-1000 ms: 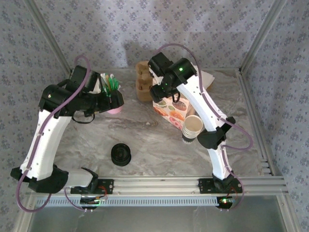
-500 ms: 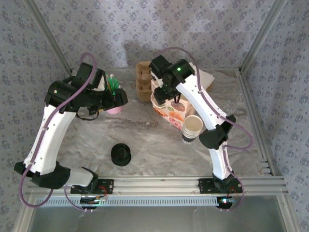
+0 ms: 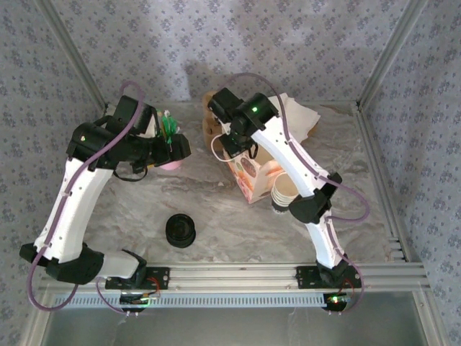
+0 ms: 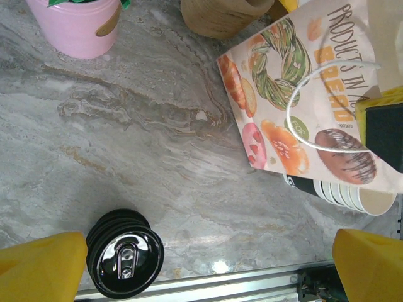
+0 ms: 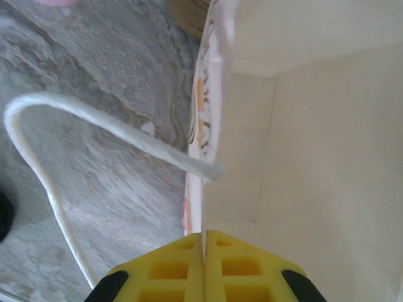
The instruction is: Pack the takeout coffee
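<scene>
Where the takeout coffee, a small paper cup under a round black lid, sits cannot be told. The printed white paper bag point(image 3: 248, 180) stands right of the table's middle. The right gripper point(image 5: 204, 246) has its yellow fingers pressed together on the bag's side wall at the rim, with the printed face on one side and the plain white inside on the other. The white cord handle point(image 5: 44, 135) loops out free just beside it.

On the bag's face, among pictured doughnuts and a bagel, run black capitals "PRODUCTS IN A" and a large orange "BREAD"; the end of the black line is cut off. A stack of pale paper cups point(image 4: 352, 195) with a dark base sits just beside the bag, and the white mark on that base is too small to read.

The left gripper point(image 4: 204, 267) hangs with its jaws wide apart, holding nothing, above the marble-patterned table point(image 4: 126, 138). A squat stack of black plastic lids point(image 4: 124, 253) stands just beside the aluminium rail point(image 3: 238, 274) at the near edge. It is well apart from the bag, with bare marble between them. A pink cup point(image 4: 75, 25) and a brown cardboard stack point(image 4: 220, 16) stand toward the far edge.
</scene>
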{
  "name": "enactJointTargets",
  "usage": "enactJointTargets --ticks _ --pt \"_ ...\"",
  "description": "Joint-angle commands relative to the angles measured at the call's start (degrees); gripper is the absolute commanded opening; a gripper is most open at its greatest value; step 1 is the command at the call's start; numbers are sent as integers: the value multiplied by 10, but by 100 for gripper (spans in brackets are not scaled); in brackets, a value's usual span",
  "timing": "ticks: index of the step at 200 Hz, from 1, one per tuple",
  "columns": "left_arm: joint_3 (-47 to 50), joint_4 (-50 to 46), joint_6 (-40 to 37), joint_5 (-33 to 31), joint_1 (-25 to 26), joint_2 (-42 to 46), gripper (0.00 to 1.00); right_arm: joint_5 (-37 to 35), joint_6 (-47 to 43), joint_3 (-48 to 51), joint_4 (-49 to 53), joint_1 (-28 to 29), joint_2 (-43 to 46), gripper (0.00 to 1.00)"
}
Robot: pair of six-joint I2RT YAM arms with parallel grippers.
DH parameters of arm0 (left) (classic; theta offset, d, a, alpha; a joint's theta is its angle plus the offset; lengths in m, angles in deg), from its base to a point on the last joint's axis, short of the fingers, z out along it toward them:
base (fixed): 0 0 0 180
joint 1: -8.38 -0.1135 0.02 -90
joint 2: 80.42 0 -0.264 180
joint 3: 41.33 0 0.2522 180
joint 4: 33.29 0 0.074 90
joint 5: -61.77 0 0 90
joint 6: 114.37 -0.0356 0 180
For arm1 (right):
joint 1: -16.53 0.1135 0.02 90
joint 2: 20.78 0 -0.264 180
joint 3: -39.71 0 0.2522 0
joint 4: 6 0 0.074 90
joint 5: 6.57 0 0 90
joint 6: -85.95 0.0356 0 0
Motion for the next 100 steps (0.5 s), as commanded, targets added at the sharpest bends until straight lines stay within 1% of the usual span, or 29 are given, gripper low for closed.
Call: enactJointTargets --ticks 1,26,72,100 --pt "3 12 9 5 3 18 100 26 83 -18 40 0 -14 3" --pt "9 16 10 2 3 25 100 52 145 -17 49 14 -21 2" --pt "22 23 11 -3 3 39 100 77 224 -17 48 54 -28 2" --pt "29 29 10 -2 3 43 100 88 242 -17 70 81 -34 5"
